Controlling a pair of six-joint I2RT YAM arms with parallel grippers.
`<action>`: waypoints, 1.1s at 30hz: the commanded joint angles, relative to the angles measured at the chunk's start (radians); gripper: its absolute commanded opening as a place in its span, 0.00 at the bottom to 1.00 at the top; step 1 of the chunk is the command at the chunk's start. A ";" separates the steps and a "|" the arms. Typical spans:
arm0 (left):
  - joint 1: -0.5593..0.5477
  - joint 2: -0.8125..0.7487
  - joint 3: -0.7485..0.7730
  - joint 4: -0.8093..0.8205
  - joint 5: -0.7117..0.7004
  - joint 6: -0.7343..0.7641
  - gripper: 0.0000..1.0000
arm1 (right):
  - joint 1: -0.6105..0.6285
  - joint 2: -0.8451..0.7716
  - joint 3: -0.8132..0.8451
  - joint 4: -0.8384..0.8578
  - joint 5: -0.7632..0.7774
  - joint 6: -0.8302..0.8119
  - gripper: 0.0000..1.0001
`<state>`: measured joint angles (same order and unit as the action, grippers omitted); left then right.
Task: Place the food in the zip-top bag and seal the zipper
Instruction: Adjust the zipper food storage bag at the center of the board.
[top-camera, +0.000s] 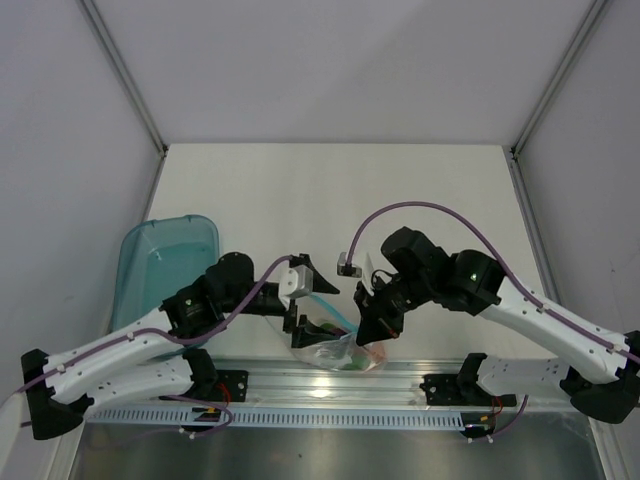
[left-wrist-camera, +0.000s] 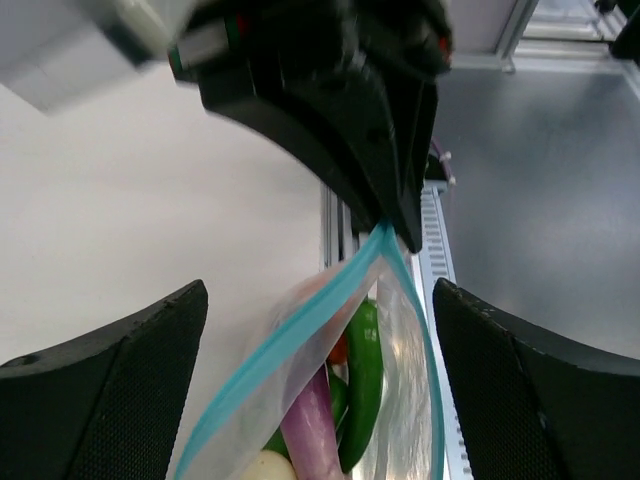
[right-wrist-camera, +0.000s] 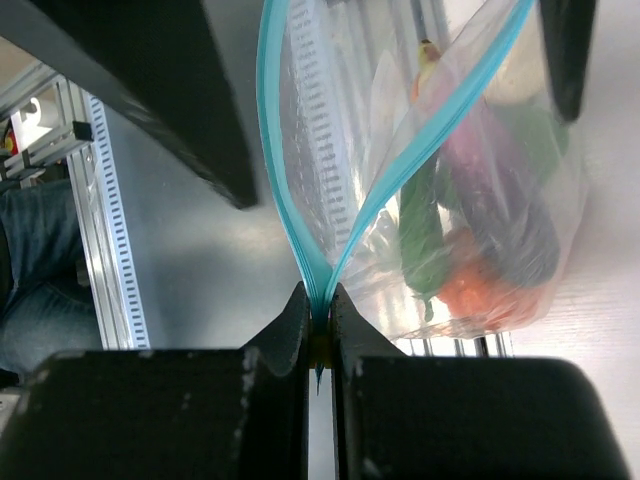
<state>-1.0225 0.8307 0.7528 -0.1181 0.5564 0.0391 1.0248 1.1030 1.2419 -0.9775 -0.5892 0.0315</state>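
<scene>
This is a robotics lab test cell, not a home or kitchen. A bare white bench (top-camera: 330, 190) sits boxed in by plain white panels (top-camera: 330, 60) on aluminium frame posts (top-camera: 125, 70). Two white robot arms (top-camera: 120, 355) are bolted to an aluminium rail (top-camera: 340, 378) at its near edge, with loose purple cables (top-camera: 420, 207) and a slotted cable duct (top-camera: 300, 415).

The top external camera looks steeply down from high above the near edge onto the whole white table (top-camera: 330, 200). Both wrist cameras sit very close, facing each other across the clear floppy zip-top bag (top-camera: 338, 352), which all three views share.
</scene>
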 joint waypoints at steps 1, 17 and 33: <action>-0.007 -0.071 -0.009 0.112 -0.010 -0.010 0.95 | 0.015 0.006 0.016 -0.012 -0.021 -0.018 0.00; -0.007 0.143 0.094 0.028 0.290 0.011 0.94 | 0.027 0.006 0.045 0.000 0.003 -0.025 0.00; -0.007 0.117 0.103 -0.064 0.237 -0.007 0.49 | 0.011 0.001 0.041 0.022 0.108 0.010 0.00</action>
<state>-1.0237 0.9779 0.8322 -0.1856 0.8032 0.0322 1.0428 1.1107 1.2423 -0.9810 -0.5030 0.0288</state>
